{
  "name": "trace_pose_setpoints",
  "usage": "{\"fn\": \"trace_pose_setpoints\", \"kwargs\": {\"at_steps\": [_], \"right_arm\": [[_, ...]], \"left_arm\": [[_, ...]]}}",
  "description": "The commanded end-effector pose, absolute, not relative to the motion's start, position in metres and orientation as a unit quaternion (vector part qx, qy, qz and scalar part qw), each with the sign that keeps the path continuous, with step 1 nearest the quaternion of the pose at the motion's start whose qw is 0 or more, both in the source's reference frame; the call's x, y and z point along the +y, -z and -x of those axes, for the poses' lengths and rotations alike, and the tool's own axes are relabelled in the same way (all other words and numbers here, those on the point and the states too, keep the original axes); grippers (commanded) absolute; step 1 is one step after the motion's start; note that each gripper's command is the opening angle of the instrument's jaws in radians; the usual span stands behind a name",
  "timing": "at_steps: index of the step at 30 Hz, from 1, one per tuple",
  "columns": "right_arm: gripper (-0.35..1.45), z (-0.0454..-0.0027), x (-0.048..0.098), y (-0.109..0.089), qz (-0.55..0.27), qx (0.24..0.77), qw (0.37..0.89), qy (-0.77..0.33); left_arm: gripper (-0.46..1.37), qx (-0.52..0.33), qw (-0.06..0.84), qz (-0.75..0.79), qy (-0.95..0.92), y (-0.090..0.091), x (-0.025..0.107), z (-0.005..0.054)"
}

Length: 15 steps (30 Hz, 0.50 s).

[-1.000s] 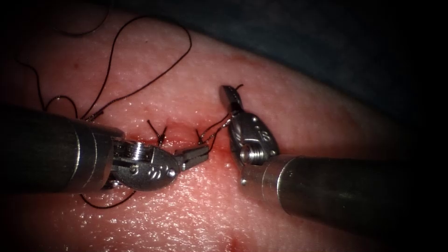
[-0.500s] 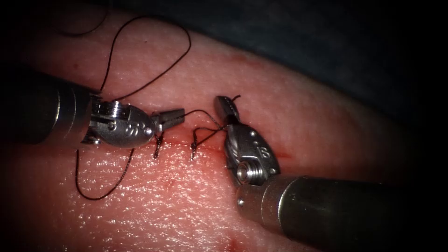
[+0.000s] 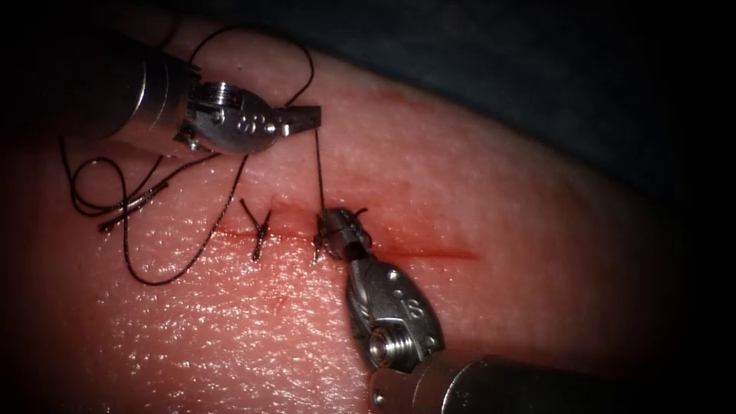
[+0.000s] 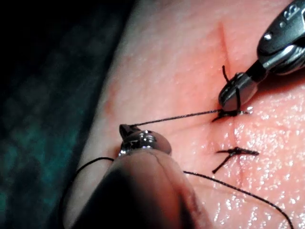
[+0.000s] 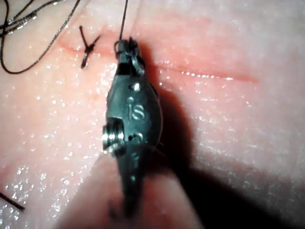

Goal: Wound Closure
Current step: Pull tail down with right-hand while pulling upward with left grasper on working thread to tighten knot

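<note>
Above the cut (image 3: 429,253), left tool (image 3: 307,117) clamps taut thread (image 3: 319,172); right tool (image 3: 337,230) grips thread at the cut, bare tissue (image 3: 498,199) rightward.

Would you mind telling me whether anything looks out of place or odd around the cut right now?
Nothing stands out. The left tool and right tool both grip the thread, taut between them over the cut. The needle lies loose on the tissue, left of the stitches.

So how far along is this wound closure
Done: one tied stitch crosses the cut. In hand: a second knot, thread taut between the left end effector and the right end effector, both shut on it. Left: the open cut to the right.
</note>
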<state>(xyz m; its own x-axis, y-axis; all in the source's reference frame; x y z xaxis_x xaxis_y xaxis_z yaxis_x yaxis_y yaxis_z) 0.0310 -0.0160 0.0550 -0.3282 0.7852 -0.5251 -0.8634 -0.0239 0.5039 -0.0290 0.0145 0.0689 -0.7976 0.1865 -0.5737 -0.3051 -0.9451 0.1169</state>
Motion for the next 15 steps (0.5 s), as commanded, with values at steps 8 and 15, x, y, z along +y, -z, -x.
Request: {"fn": "trace_pose_setpoints", "kwargs": {"at_steps": [8, 15], "right_arm": [[-0.35, -0.032, -0.0178, -0.0538, 0.039, 0.4, 0.589, -0.701], [-0.35, -0.0324, -0.0185, -0.0534, 0.028, 0.406, 0.596, -0.692]], "left_arm": [[-0.35, 0.112, 0.121, 0.33, -0.93, -0.0676, 0.0209, 0.0291], [-0.35, 0.115, 0.124, 0.325, -0.93, -0.071, 0.0241, 0.0292]]}}
